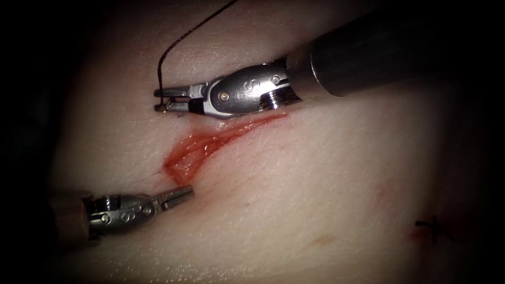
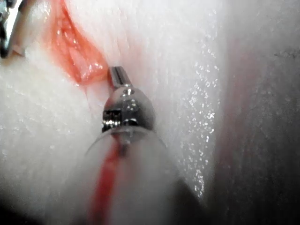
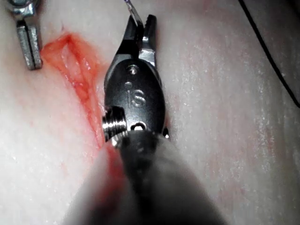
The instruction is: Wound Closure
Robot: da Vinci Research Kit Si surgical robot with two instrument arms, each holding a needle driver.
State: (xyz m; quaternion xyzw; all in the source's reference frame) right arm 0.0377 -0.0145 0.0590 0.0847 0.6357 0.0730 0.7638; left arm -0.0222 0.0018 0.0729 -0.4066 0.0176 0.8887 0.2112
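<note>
Your right tool sits at the far end of the cut, just beyond its far edge. Its jaws are parted a little, and between their tips you hold the needle near its thread end; how much of its curve lies in the tissue cannot be told. The thread rises from those tips and arcs away to the far side. Your left tool rests at the cut's near end, jaws closed together and holding nothing. An old stitch lies well off to the right.
</note>
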